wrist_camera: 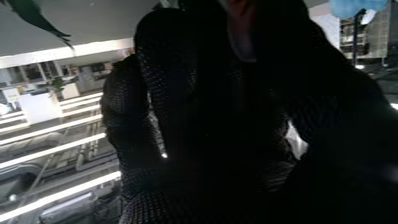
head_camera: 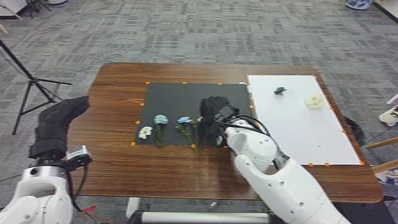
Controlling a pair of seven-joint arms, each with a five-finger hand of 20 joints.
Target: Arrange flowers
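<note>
Above the right part of the black mat (head_camera: 191, 89) is my right hand (head_camera: 213, 112), dark against it; in the right wrist view, a dim reddish patch (wrist_camera: 240, 30) shows beside the black glove of my right hand (wrist_camera: 204, 115). Left of that hand lie a white flower (head_camera: 145, 132), a pale blue flower (head_camera: 161, 120) and a bluer one (head_camera: 184, 120), green stems towards the front. A light blue bloom (wrist_camera: 355, 6) and a green leaf (wrist_camera: 34, 17) appear in the wrist view. My left hand (head_camera: 62, 115) is open at the table's left side, away from the flowers.
On the white board (head_camera: 298, 132) at the right are a small dark green piece (head_camera: 280, 91) and a pale cream flower (head_camera: 314, 101). Orange markers line the mat and board on the brown table (head_camera: 178, 172). A black tripod (head_camera: 32, 80) stands left of the table.
</note>
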